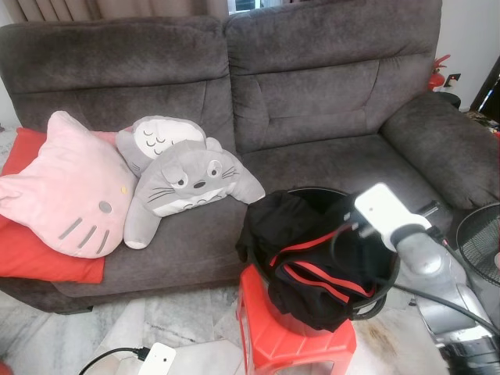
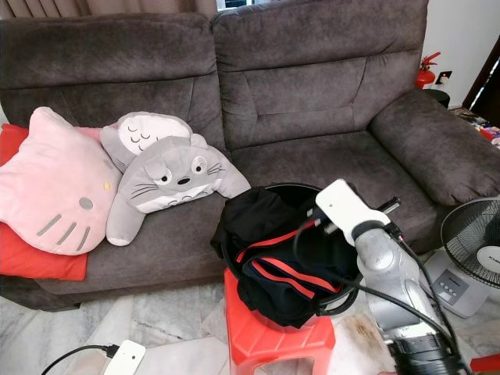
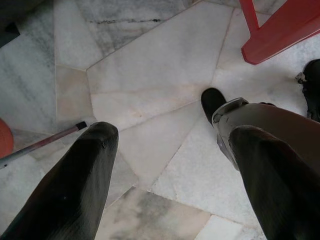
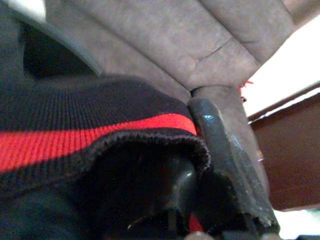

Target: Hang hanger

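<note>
Nearest, low at the left, the left gripper's white housing with a black cable (image 1: 109, 361) shows over the pale marble floor (image 1: 78, 336), cut off by the picture's lower edge. The left gripper (image 3: 170, 165) hangs over that floor, its two black fingers (image 3: 75, 185) spread wide with bare tile between them; a red stool leg (image 3: 280, 30) and a thin rod (image 3: 42, 142) sit at the margins of its wrist view.

Just right of the housing stands a red plastic stool (image 1: 297, 336), carrying a black basket (image 1: 312, 195) heaped with a black garment with red stripes (image 1: 308, 269). The right gripper (image 4: 200, 165) reaches down into the heap from the right, its fingers (image 4: 225, 150) pinching a fold of the striped knit (the wrist view is mostly dark cloth, so the far fingertip is hard to make out). No hanger can be picked out among the clothes. The silver right arm (image 2: 391, 273) and its cable cover the basket's right rim.

Right of the stool, a floor fan (image 2: 473, 242) crowds the edge and is cut off; open floor lies mostly to the left.

Beyond, a grey sofa (image 1: 312, 101) spans the scene. Its right seat is bare; on its left seat lie a grey Totoro cushion (image 1: 191, 183), a pink cat cushion (image 1: 66, 187) and a red pillow (image 1: 31, 258). A red fire extinguisher (image 2: 426, 70) peeks out past the right armrest.
</note>
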`<state>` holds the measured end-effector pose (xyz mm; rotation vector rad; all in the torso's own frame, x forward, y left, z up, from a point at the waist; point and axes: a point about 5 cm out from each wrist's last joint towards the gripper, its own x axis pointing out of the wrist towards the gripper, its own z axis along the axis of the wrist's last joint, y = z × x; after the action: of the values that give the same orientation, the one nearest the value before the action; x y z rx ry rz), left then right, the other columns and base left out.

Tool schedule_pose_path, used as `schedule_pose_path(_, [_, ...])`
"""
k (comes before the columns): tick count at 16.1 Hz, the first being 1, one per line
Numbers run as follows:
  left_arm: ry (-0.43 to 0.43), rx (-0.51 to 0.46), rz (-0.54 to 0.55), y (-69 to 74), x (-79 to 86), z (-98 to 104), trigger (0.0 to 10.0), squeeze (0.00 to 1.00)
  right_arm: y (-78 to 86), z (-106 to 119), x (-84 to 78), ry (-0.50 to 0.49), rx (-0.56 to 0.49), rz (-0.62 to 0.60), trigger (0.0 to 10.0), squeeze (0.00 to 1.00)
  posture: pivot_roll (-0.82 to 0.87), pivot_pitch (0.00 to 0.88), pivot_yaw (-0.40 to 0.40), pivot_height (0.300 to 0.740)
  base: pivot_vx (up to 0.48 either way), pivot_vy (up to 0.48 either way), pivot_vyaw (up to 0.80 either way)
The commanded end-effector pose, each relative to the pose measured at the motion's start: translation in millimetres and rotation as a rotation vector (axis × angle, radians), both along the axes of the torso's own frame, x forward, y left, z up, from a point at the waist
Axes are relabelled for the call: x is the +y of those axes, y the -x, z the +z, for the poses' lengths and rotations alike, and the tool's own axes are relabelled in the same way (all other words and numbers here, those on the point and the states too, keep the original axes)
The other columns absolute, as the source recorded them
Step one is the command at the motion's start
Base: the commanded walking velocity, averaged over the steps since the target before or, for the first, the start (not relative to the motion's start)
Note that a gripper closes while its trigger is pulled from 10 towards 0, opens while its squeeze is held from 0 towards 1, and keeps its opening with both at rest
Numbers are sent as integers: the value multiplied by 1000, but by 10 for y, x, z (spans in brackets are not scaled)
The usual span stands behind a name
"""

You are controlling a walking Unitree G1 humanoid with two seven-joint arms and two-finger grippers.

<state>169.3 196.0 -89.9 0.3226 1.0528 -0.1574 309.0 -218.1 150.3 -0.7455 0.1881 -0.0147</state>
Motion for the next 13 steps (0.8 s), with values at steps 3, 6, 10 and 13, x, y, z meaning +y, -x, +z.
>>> schedule_pose_path(3, [-14, 9, -11, 9, 19, -2, 10000, 0, -54, 271, 90, -181, -139, -10, 0, 0, -21, 0, 50, 740, 0, 0, 0])
schedule_pose_path(6, [-16, 9, -10, 9, 21, -2, 10000, 0, -82, 365, 51, -247, -190, -55, 0, 0, -20, 0, 53, 740, 0, 0, 0])
schedule_pose_path(10, [-17, 10, -15, 8, 25, -1, 10000, 0, -174, 616, -119, -221, -290, -116, 0, 0, -27, 0, 60, 740, 0, 0, 0])
schedule_pose_path(13, [-17, 10, -15, 12, 23, -3, 10000, 0, -248, 772, -169, -210, -345, -126, 0, 0, -21, 0, 58, 740, 0, 0, 0])
